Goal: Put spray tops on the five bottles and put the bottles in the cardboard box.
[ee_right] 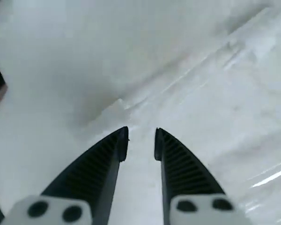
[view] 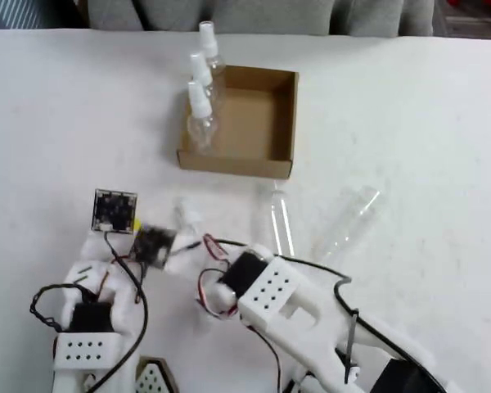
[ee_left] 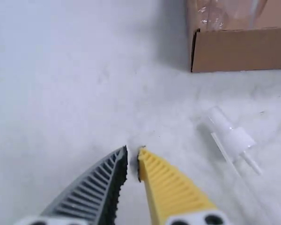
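Left end effector (ee_left: 132,157), tips almost together and empty, has the loose spray top (ee_left: 232,138) just ahead, off to one side.
In the high view, the spray top lies below the cardboard box (view: 280,123), left of centre. The right end effector (ee_right: 140,138), slightly apart, hovers by a loose spray top lying up-frame.

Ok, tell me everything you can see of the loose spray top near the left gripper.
The spray top is white plastic: a stubby collar, a clearer capped nozzle end pointing towards the cardboard box, and a thin dip tube at the other end. It lies on its side on the white table, fitted to no bottle, short of the box and apart from the left gripper. Only the table touches it.
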{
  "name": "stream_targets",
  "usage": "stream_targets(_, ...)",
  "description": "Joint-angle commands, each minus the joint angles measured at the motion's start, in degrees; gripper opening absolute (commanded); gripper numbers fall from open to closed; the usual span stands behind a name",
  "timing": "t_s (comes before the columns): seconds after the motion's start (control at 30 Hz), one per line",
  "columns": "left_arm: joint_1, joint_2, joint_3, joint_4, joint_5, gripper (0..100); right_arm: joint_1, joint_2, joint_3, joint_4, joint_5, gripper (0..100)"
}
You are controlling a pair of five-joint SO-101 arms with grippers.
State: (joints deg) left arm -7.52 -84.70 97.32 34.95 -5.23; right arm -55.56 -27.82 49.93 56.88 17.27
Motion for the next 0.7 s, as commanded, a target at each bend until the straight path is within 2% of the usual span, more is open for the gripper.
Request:
stream_targets(0.0,-0.6,-1.1,0.0,-1.3,0.5,6,-0.7,-1.5,1.1,-2.4,-11.4,8.6)
stream_targets(0.13,-0.7,-1.1,0.0,-1.6,0.5,6,0.0,-1.9,3.2,-5.8,-17.2,15.3)
stream_targets(0.3,-4.3,-1.1,0.0,-4.5,1.1,6,2.8,-2.0,3.3,-7.0,-20.0,12.9)
stream_targets(0.43,-5.0,-1.1,0.0,-5.0,1.3,6,0.2,-1.9,3.3,-6.9,-21.9,13.0)
stream_targets(0.67,-8.8,-1.1,-0.2,-5.1,7.2,6,-0.7,-1.4,3.4,-7.0,-21.9,13.0)
